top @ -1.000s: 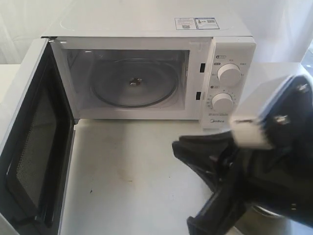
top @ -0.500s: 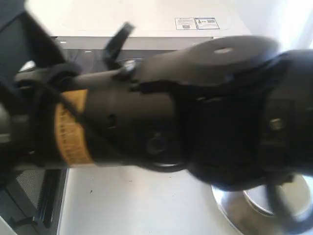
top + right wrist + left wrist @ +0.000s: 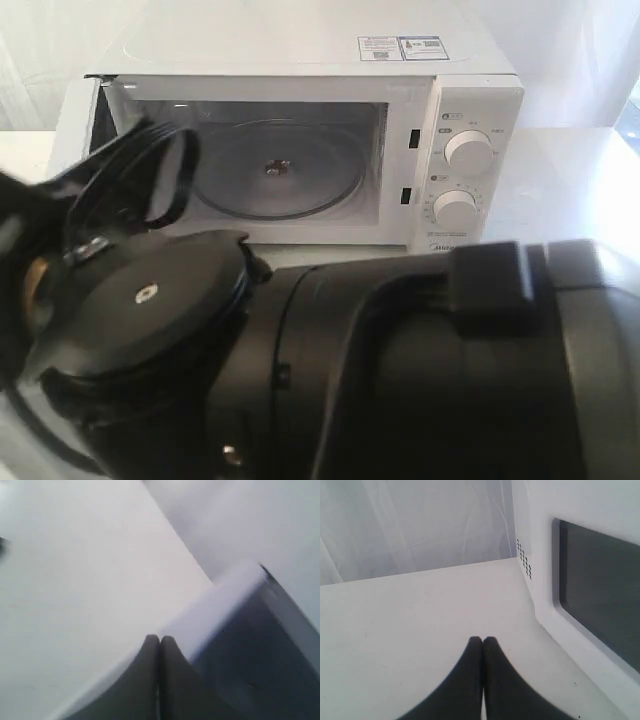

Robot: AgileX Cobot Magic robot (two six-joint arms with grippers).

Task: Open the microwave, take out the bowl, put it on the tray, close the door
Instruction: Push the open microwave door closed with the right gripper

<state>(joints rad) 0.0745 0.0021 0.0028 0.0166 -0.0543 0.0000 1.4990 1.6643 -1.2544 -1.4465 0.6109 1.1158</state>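
The microwave stands at the back of the table with its door swung open to the left (the glass turntable shows in the cavity). A black arm close to the exterior camera fills the foreground. The left gripper hangs over the table beside the door's outer face, fingers pressed together. The right gripper is likewise closed on nothing, its tips at a white edge, probably the door's; that view is blurred.

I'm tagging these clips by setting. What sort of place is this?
Probably a robot test bench, not a kitchen: a microwave on a plain white table, white drapes behind it, a black robot arm in front.
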